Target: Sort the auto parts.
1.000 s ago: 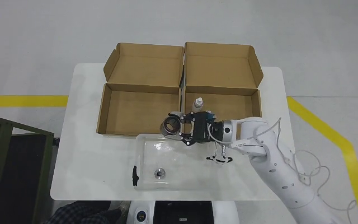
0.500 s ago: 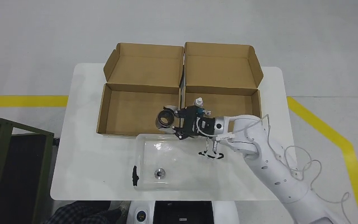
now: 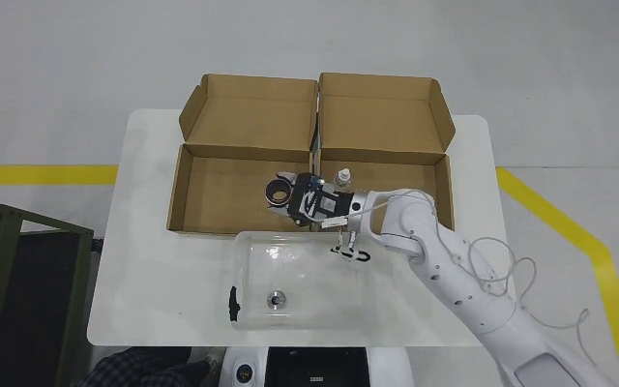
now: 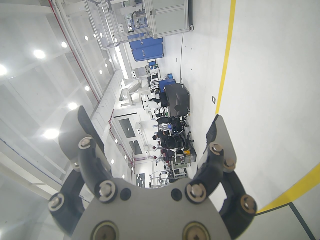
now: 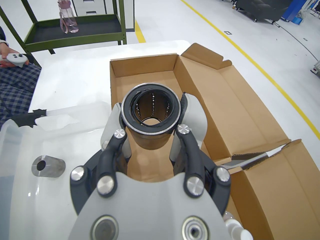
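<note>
Box [image 3: 222, 198] walls (lid [image 3: 253, 111] raised behind) fence open floor.

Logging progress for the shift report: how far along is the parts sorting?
Done: a small white bottle-shaped part sits in the right cardboard box. In hand: the right hand grips a black cylindrical bearing over the left cardboard box. Left: a short grey metal cylinder lies in the clear plastic bin.

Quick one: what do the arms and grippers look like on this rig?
Right arm: smooth white shells, thin loose cable alongside, black wrist. Left gripper and right gripper: grey metal plate, silver screws, black linkages, pale fingers with black pads.
</note>
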